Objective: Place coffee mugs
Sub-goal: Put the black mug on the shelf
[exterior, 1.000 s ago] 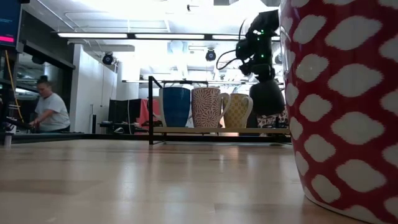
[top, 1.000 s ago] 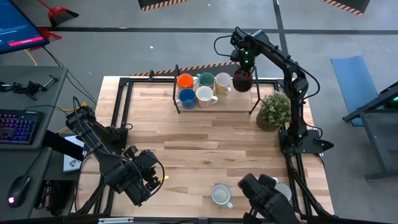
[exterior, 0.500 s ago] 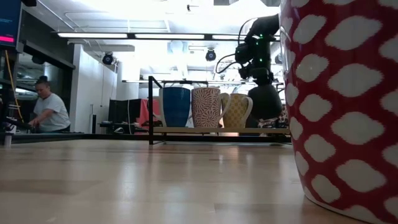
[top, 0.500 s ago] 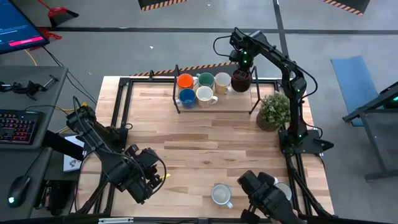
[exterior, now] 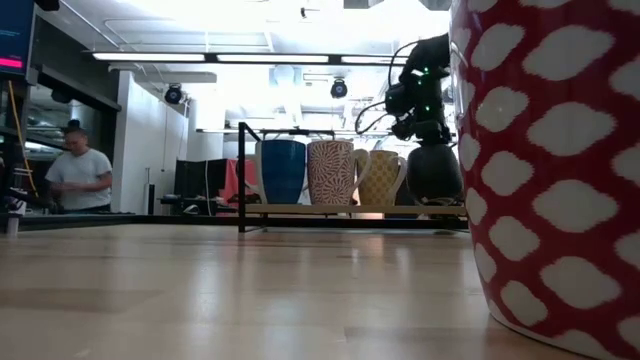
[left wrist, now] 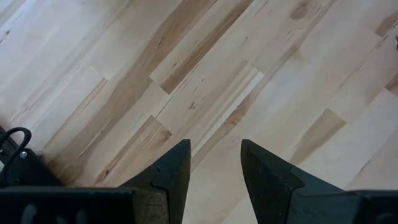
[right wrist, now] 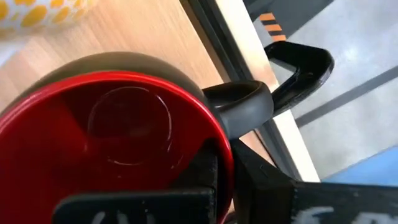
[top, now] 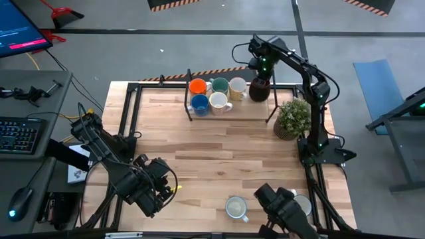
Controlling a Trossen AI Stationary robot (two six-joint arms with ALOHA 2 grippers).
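The right jaws [top: 260, 74] are clamped on the rim of the dark red mug [top: 259, 88], one finger inside the red bowl and one outside, just beside the handle [right wrist: 239, 107]. Gripping the wall like that keeps the mug upright and leaves its base free to be set down flat. It hangs directly below the jaws at the end of the rack [top: 231, 110], next to the cream mug [top: 238, 88] that closes the far row. I judge it is at or nearly at its resting spot; from the low view I cannot tell whether the base touches the shelf yet.

The orange [top: 197, 85], teal [top: 220, 85], blue [top: 199, 103] and white [top: 218, 101] mugs stand packed in two rows, handles turned aside so they fit close.

The left jaws [left wrist: 214, 168] hang part open over bare worktop [left wrist: 205, 81], holding nothing, well clear of the rack so the arms do not cross. Two more mugs wait at the near edge [top: 236, 208].
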